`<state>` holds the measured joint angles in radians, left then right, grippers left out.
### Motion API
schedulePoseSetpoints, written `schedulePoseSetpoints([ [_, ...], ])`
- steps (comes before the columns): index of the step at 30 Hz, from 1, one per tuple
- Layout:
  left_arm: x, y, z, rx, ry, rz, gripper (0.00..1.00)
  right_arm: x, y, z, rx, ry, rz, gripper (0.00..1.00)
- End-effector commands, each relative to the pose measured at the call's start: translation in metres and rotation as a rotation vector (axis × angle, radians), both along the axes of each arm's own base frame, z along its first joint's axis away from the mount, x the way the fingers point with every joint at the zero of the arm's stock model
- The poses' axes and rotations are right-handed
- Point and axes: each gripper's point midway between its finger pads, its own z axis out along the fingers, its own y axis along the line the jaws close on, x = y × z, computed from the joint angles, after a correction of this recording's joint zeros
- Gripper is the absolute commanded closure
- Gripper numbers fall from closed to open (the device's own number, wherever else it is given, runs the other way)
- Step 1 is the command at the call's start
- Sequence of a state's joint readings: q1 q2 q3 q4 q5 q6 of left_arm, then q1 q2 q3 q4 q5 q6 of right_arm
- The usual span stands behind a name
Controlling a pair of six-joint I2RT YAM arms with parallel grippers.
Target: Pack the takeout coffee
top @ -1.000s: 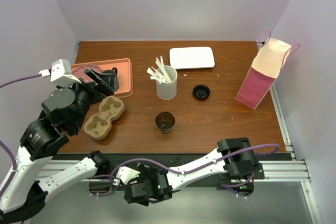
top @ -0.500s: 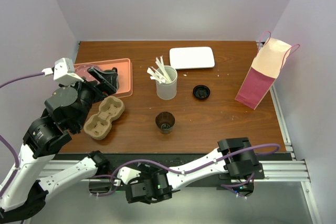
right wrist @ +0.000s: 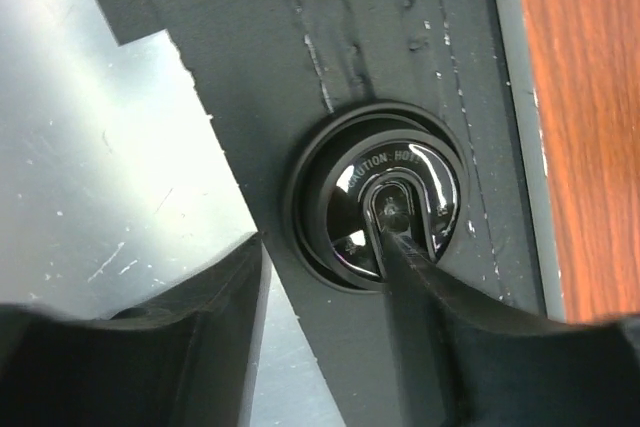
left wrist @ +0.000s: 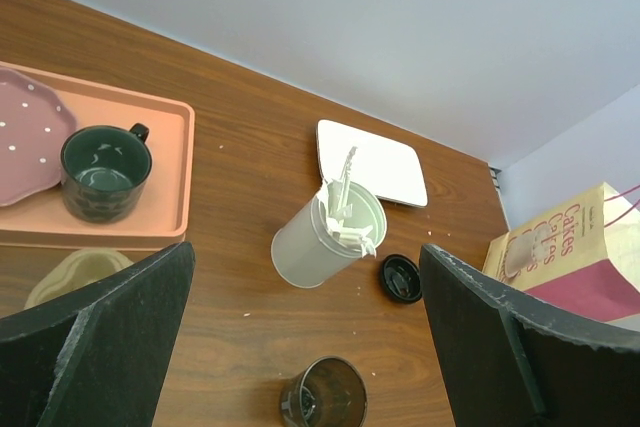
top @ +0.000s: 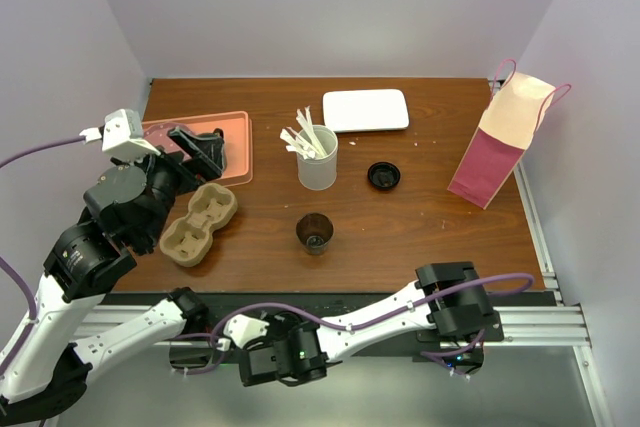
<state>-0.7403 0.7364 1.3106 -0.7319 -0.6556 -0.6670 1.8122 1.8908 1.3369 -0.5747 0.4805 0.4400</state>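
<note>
The takeout coffee cup (top: pixel 314 232), small and dark, stands open with no lid at the table's middle front; it also shows in the left wrist view (left wrist: pixel 323 395). A black lid (top: pixel 383 175) lies on the table just behind the cup, a little to the right. My left gripper (top: pixel 200 152) is open and empty, raised over the salmon tray, its fingers (left wrist: pixel 100 347) wide apart. My right gripper (top: pixel 262 365) hangs below the table's near edge, open. In its wrist view (right wrist: pixel 320 237) one fingertip (right wrist: pixel 400 247) rests on a second black lid (right wrist: pixel 340 197) lying on a dark ledge.
A white cup of pale stirrers (top: pixel 318 159) stands behind the dark cup. A two-slot pulp carrier (top: pixel 199 219) lies at front left. The salmon tray (top: pixel 238 147) holds a dark mug (left wrist: pixel 104 171) and a pink plate. A white tray (top: pixel 365 109) and a pink paper bag (top: pixel 505 142) stand at the back and right.
My left arm has barely moved, its gripper still over the salmon tray. The right gripper has barely moved below the table edge.
</note>
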Motion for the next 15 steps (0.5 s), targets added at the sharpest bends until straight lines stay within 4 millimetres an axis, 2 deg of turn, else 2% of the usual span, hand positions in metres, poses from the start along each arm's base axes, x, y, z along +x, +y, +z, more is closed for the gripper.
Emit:
schedulePoseSetpoints([
  [1,0.005,0.002,0.007,0.017,-0.039,0.018,0.00,0.014,0.008,0.037,0.100,0.030,-0.051,0.22],
  [5,0.003,0.004,0.007,0.034,-0.042,0.015,0.00,0.036,0.007,0.042,0.128,0.072,-0.099,0.18],
  [7,0.003,0.006,0.006,0.036,-0.043,0.019,0.00,0.038,0.006,0.038,0.121,0.088,-0.093,0.17],
  [15,0.004,0.007,0.010,0.060,-0.056,0.021,0.00,0.024,0.018,0.018,0.089,0.192,-0.046,0.14],
])
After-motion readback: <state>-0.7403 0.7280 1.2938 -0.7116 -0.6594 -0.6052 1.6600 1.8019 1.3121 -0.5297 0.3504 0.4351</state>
